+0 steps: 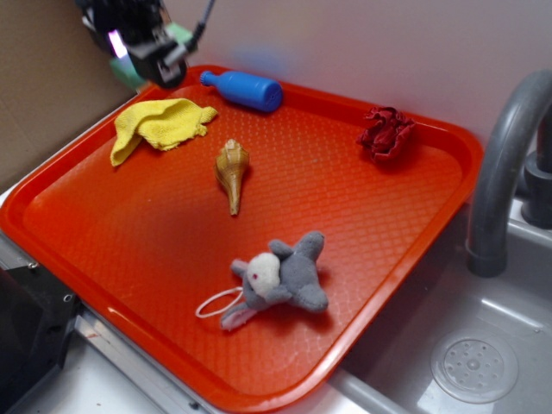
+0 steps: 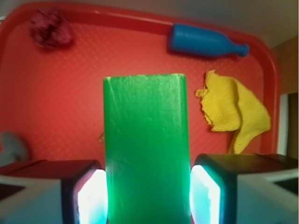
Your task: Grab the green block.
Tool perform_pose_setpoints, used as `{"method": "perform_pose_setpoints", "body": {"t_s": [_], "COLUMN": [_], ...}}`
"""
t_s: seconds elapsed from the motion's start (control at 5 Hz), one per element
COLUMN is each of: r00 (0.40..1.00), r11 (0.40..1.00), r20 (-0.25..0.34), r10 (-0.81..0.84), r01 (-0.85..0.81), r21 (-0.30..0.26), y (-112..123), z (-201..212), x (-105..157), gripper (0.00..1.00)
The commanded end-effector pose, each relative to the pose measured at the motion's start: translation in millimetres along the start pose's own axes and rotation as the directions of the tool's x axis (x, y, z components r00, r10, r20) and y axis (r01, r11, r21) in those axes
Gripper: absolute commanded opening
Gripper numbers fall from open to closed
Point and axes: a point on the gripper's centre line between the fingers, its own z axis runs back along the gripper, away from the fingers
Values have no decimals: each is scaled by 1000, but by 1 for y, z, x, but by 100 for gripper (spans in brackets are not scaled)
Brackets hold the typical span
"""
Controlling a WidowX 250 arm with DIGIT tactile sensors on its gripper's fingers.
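1. Green block (image 2: 146, 149) sits clamped between both pads of the gripper (image 2: 148, 196), so the grab looks achieved.
2. Gripper hangs above the red tray's (image 1: 259, 392) far left corner, lifted off it.
3. On the tray: yellow cloth (image 1: 159, 122) nearest, blue bottle (image 1: 246, 89) beside, seashell (image 1: 231, 171) toward centre.

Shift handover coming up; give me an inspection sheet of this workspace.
Surface: orange tray, beside a sink.
Job's things: green block held between the claw's pads, lifted above the tray.
Clutter: yellow cloth, blue bottle on its side, seashell, dark red crumpled object, grey plush toy.
Grippers: claw shut on the block.
Cables: black cable above the claw.
Surroundings: grey faucet, sink drain.
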Motion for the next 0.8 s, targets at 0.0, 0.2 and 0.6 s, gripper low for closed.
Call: {"method": "perform_pose_setpoints", "body": {"t_s": [0.0, 0.2, 0.6], "r00": [999, 999, 995], "r11": [1000, 1000, 999], "r20": [50, 32, 96], "r10": [-7, 1, -41], "r01": [7, -2, 42], "r21": [-11, 23, -6], "y": [6, 15, 16], "z": [55, 48, 41], "x": [-13, -15, -8], "gripper": [0, 0, 0]}}
